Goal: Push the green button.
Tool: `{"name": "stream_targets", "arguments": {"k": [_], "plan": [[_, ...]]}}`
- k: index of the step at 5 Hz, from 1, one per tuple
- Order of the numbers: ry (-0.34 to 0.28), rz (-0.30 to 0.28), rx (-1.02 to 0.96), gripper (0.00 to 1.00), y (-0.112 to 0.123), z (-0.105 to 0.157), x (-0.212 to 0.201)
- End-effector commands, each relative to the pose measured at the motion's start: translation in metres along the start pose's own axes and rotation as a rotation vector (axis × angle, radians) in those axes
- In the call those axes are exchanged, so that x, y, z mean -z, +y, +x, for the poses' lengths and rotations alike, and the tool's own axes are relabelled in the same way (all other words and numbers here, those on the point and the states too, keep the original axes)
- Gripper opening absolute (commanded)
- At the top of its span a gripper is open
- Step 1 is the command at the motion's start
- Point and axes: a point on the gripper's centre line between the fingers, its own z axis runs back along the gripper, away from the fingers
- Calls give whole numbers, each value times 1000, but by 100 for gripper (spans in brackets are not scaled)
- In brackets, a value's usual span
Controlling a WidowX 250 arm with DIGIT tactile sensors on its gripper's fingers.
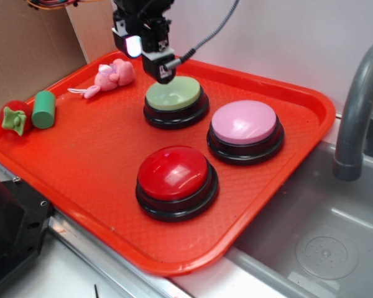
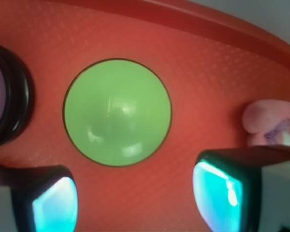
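1. The red tray (image 1: 81, 167) is carrying everything, and its far rim is sitting partly behind my arm in the exterior view.
2. My arm is hanging down from the top of the frame, cut off above the wrist, so I cannot tell how its upper links are bending.
3. The green button (image 1: 173, 94) is sitting at the back of the tray, behind the red button (image 1: 173, 174) and beside the pink button (image 1: 244, 122).
4. My gripper (image 2: 135, 195) is hovering over the green button; whether I am touching the dome is hard to make out.
5. My fingers (image 2: 217, 191) are standing spread apart, pinching nothing, with bare tray showing between them.
6. The pink plush toy (image 1: 115, 74) is lying beside my wrist, blurred in the wrist view.
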Motion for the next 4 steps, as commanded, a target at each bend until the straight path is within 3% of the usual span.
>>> {"name": "stream_targets", "arguments": {"k": [1,4], "plan": [[-109,12,-33,100,6,3,-35],[-164,22,-53,100,4,-10,-54]]}}
